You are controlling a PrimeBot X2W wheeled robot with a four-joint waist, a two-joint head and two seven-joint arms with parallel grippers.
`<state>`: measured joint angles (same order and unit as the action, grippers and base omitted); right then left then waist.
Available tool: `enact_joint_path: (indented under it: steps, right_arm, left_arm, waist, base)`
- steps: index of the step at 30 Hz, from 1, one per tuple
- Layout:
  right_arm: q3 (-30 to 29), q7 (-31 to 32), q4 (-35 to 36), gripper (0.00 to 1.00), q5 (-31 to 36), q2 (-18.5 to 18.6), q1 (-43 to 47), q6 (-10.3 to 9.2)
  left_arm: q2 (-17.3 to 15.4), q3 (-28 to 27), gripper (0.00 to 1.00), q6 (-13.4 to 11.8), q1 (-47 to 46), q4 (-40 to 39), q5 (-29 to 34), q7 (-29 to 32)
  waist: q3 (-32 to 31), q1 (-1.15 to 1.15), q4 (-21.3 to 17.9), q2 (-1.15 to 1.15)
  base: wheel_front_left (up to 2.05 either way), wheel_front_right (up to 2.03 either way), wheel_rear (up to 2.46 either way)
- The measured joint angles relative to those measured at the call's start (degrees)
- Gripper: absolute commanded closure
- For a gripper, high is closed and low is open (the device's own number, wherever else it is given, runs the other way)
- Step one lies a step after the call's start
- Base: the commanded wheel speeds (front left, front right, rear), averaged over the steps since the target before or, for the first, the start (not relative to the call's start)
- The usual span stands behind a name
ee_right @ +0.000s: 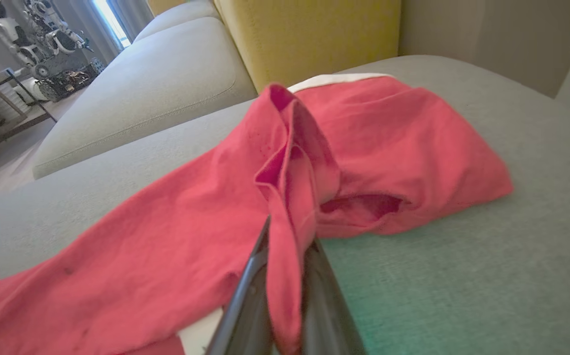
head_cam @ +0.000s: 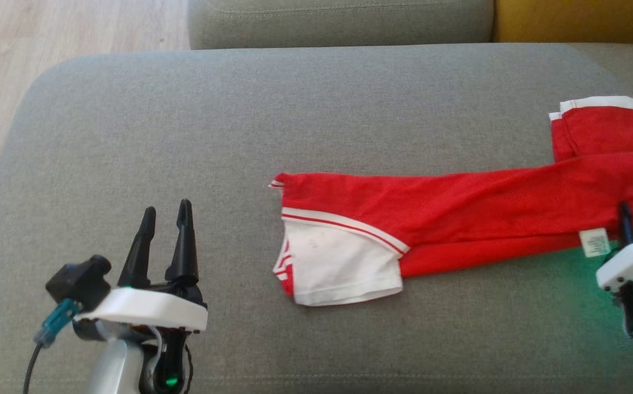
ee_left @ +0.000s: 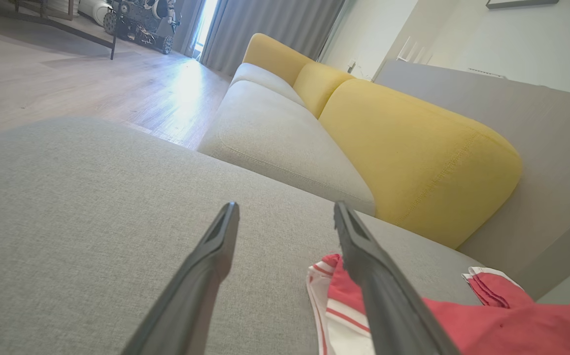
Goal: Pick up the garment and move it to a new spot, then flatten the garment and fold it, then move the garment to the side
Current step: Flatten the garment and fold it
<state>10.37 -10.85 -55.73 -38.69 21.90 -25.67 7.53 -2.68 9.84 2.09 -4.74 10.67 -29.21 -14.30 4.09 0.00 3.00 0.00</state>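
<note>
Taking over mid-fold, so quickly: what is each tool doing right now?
Left tool: open, holding nothing.
Right tool: closed on a pinched-up fold of the red-and-white cloth garment.

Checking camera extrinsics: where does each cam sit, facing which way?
Head: on the head, looking down at cushion and garment; left gripper lower left, right gripper at right edge.
Left wrist: on left arm, along open fingers toward yellow backrests.
Right wrist: on right arm, along fingers shut on garment.
Shared: garment in all three.
</note>
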Motion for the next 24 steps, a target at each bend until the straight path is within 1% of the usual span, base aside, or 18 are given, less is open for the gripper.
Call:
enact_joint_path:
  steps: [4,10,13,17,20,24]
  right_arm:
    - [-1.36,-0.83,-0.41,1.0,1.36,0.42,-0.91,0.0]
    - [-1.04,-1.26,3.26,1.0,2.98,-0.88,-1.02,0.0]
    - [0.31,-0.56,8.05,1.0,2.91,-2.87,-0.97,0.0]
    - [2.2,2.03,17.03,1.0,1.79,-5.79,-0.1,0.0]
    - [4.05,4.97,24.44,1.0,1.78,-7.83,2.04,0.0]
    - [6.57,9.29,33.14,1.0,1.62,-12.25,5.85,0.0]
  left_arm:
    - [0.0,0.1,0.0,-0.01,0.01,0.0,-0.21,0.0]
    - [0.0,0.22,0.0,-0.03,0.01,0.04,-0.45,0.0]
    - [0.0,0.2,0.0,-0.03,0.03,0.09,-0.8,0.0]
    - [0.01,-0.31,0.0,-0.07,0.34,0.26,-0.8,0.0]
    - [-0.03,-1.34,0.0,-0.05,1.27,0.59,-0.8,0.0]
    - [-0.02,-1.4,0.0,0.01,2.14,0.75,-0.8,0.0]
  waist:
    - [-0.09,0.0,-0.23,0.0]
    - [-0.52,0.0,0.0,0.0]
    - [-0.93,0.0,0.24,0.0]
    - [-1.57,0.0,0.6,0.0]
    - [-2.0,0.0,0.86,0.0]
    - [-2.38,0.0,1.19,0.0]
  base:
    - [0.0,0.0,0.0]
    - [0.0,0.0,0.0]
    - [0.0,0.0,0.0]
    - [0.0,0.0,0.0]
    - [0.0,0.0,0.0]
    - [0.0,0.0,0.0]
